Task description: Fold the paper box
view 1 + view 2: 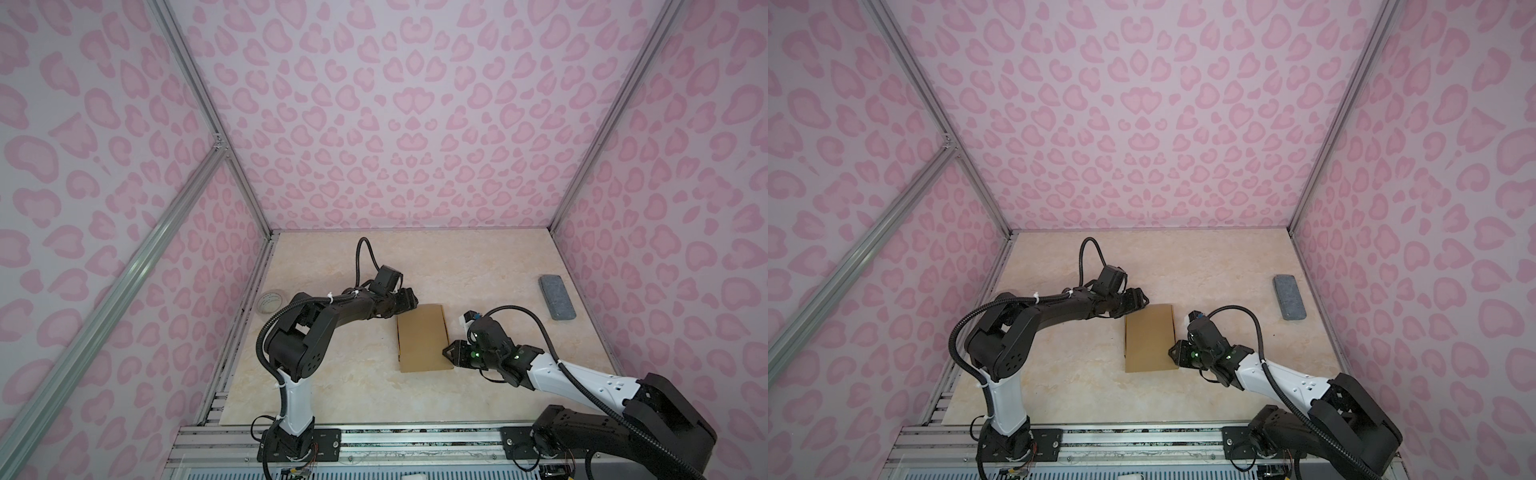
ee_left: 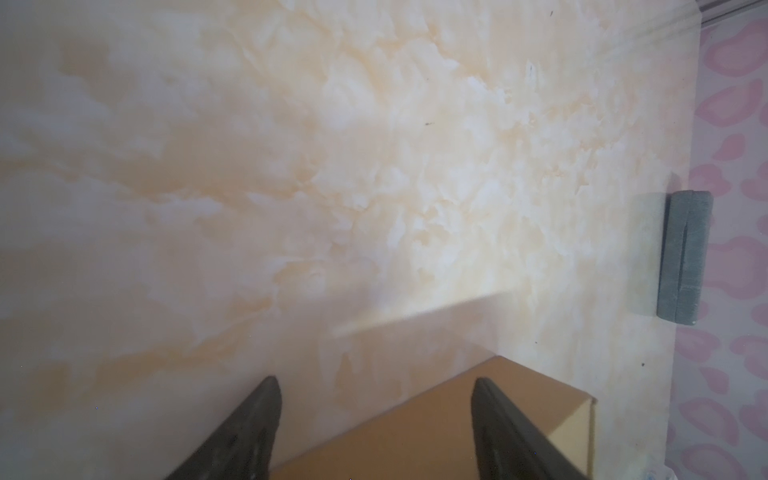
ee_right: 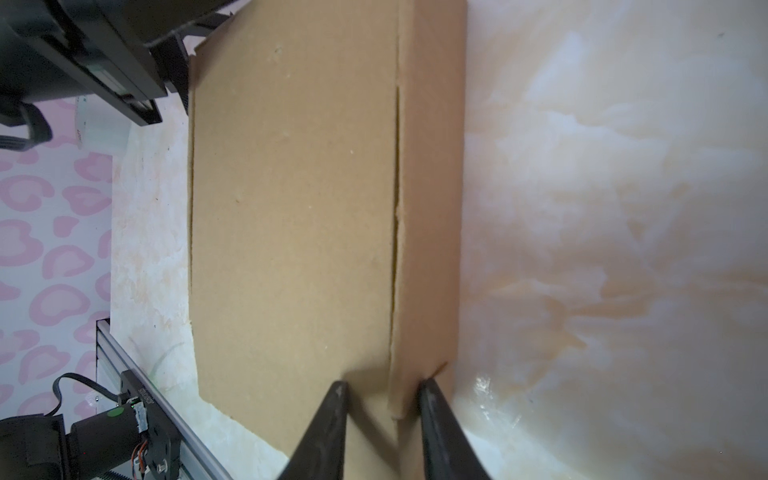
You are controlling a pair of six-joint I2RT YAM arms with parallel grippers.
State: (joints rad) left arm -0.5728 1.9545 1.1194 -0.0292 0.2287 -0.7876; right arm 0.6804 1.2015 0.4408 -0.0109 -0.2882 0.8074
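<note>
Marble tabletop (image 1: 332,374), paper box (image 1: 422,338); left gripper (image 2: 374,382) wide; right gripper (image 3: 382,384) narrow astride its edge, grip unclear.

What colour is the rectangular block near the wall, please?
Speckled grey rectangular block, clearest in a top view.

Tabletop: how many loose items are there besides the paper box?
2: a grey block at the table's far right; a clear tape roll at its left edge. The arms may hide others.

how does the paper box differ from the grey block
The paper box is brown cardboard, the grey block speckled grey. The paper box is broader than the grey block. The paper box has the left hand and right hand at its edges; the grey block sits alone. Both lie flat.
</note>
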